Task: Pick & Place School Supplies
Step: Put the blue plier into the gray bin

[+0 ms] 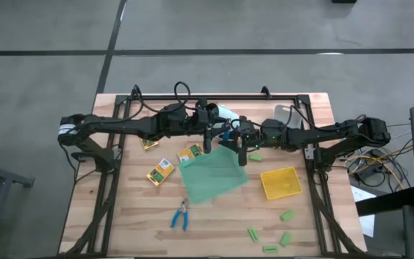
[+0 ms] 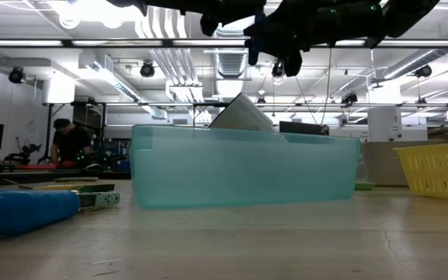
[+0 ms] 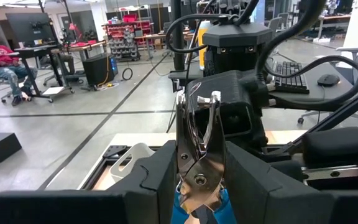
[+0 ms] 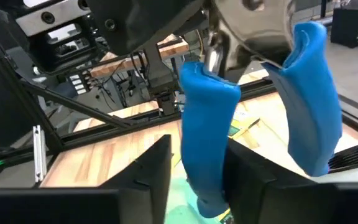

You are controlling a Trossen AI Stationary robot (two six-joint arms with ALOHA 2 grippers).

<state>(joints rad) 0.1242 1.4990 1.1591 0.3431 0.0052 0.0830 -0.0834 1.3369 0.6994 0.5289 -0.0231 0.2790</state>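
A blue-handled tool (image 3: 199, 143) stands upright in the air above the green tray (image 1: 213, 176), its metal head up and its two blue handles (image 4: 207, 124) hanging down. My left gripper (image 3: 201, 190) is shut on it from the table's left, and my right gripper (image 4: 197, 180) is shut on one handle from the right, lower down. A second blue-handled tool (image 1: 180, 216) lies on the table near the front. Three yellow-and-green packets (image 1: 160, 171) lie left of the green tray. Several light-green blocks (image 1: 284, 238) lie at the front right. My left gripper pinches the tool between its two fingers at the pivot (image 3: 199, 182), where the metal head meets the blue handles. Its fingers come level from the table's left. The tool stands upright, clear of the table. My right gripper has one blue handle (image 4: 205, 155) between its two fingers, toward that handle's lower end. The fingers come roughly level from the table's right and lie across the handle. The other handle (image 4: 312, 106) hangs free outside the fingers.
A shallow yellow tray (image 1: 280, 182) sits right of the green tray. A white object (image 1: 225, 111) and a grey container (image 1: 284, 115) stand at the far edge. The black frame rails (image 1: 113, 173) run along both table sides. Bare wood lies at the front left.
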